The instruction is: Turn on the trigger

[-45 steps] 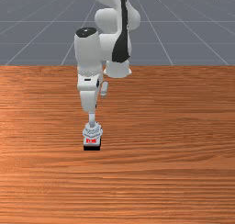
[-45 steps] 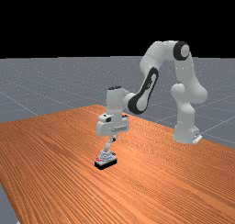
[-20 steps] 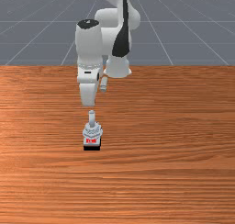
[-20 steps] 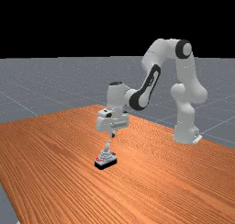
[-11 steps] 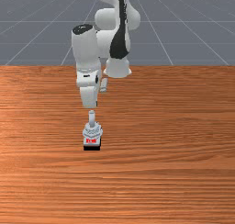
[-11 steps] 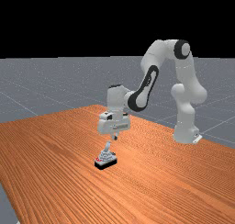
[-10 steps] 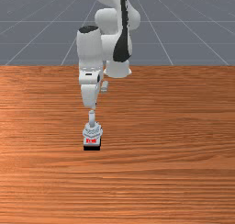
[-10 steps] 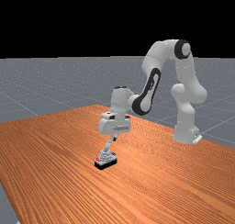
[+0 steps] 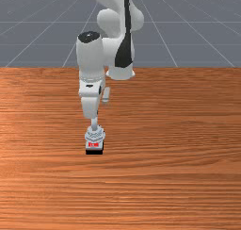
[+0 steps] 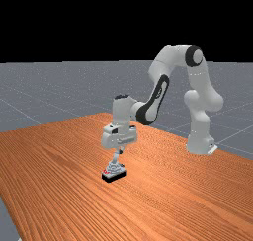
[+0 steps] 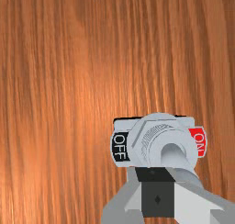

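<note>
See the toggle switch (image 9: 94, 136) on the worktop (image 9: 183, 177), a little to the front view's left. Read OFF on the black label (image 11: 120, 146) and ON on the red label (image 11: 198, 141), across the switch from each other. Hold the gripper (image 10: 120, 151), fingers pressed together, right by the upper end of the lever (image 9: 94, 123); cannot tell whether touching it. Reach over from the far view's right with the arm (image 10: 159, 94).
</note>
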Tool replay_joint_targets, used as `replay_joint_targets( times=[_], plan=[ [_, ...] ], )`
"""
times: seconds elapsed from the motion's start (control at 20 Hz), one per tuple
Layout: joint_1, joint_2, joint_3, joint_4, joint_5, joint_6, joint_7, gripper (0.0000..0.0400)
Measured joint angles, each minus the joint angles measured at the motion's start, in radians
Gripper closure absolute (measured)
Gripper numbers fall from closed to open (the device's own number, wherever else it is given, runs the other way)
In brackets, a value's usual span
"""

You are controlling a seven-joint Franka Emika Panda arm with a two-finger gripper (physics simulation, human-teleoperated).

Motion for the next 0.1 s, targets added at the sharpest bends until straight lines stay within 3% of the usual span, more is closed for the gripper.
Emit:
replay_joint_targets(
  times=[0.1],
  plan=[
    [-0.014,0.022,0.02,0.051,0.01,0.018,-0.053,0.04]
  ],
)
